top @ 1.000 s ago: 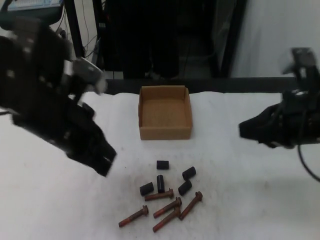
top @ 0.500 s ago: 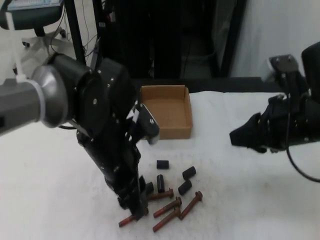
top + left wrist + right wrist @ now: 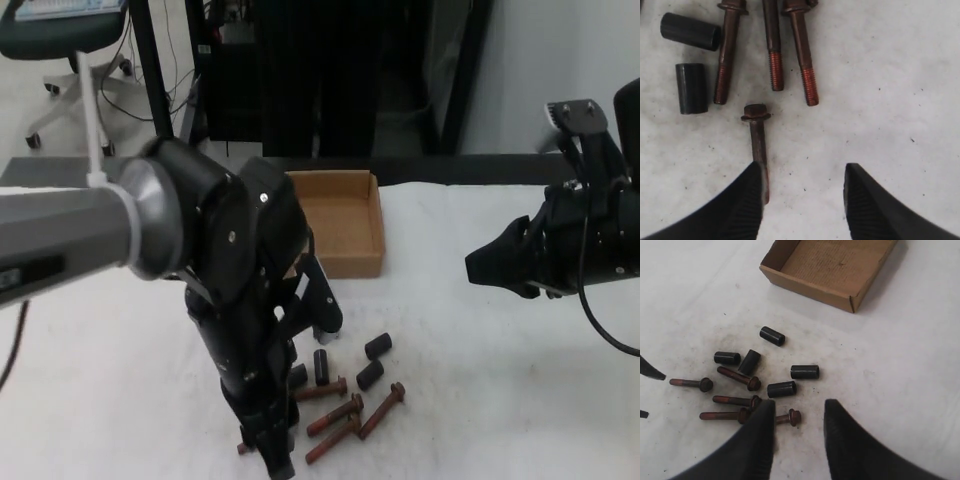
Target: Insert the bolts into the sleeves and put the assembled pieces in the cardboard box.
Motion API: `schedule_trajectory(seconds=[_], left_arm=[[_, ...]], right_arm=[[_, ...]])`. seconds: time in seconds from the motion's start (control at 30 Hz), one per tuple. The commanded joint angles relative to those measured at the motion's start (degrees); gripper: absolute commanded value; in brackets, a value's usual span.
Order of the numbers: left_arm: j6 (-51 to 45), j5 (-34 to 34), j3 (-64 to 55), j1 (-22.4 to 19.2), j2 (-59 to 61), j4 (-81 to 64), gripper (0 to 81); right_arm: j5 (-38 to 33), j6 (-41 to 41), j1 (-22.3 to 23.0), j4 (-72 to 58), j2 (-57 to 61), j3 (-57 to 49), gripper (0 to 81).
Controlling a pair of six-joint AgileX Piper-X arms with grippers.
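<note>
While the left arm (image 3: pixel 230 260) stands bent steeply down over the near end of the pile, I see the left gripper (image 3: pixel 802 175) low over the table (image 3: pixel 500 400) with its fingers (image 3: pixel 867 210) apart. One bolt (image 3: pixel 756 132) lies lengthwise at the inner edge of one finger, head pointing away from the wrist; I cannot tell whether they touch. Just beyond it lie three more bolts (image 3: pixel 772 45) side by side and two black sleeves (image 3: pixel 691 87). The right arm (image 3: pixel 590 240) hangs off to the side, well apart from the pile, and the right gripper (image 3: pixel 799 404) has its fingers (image 3: pixel 845 440) parted too, gripping nothing. The cardboard box (image 3: pixel 335 265) sits open-topped behind the pile, near it but not touching. All five bolts and five sleeves that I can count lie loose on the table outside it, none assembled.
</note>
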Motion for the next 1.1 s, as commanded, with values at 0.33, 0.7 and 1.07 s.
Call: schedule_trajectory(seconds=[0.33, 0.7, 1.07], left_arm=[[-2.1, -2.3, -0.6, -0.1, 6.3, -4.9, 44.7], [0.8, -2.5, -0.6, 0.0, 10.1, -7.5, 44.7], [1.8, -5.2, -0.6, 0.2, 11.5, -8.7, 44.7]], right_arm=[[-0.9, -0.5, 0.0, 0.2, -0.7, -0.7, 32.1], [-0.9, -0.5, 0.0, 0.2, -0.7, -0.7, 32.1], [-0.9, -0.5, 0.0, 0.2, -0.7, -0.7, 32.1]])
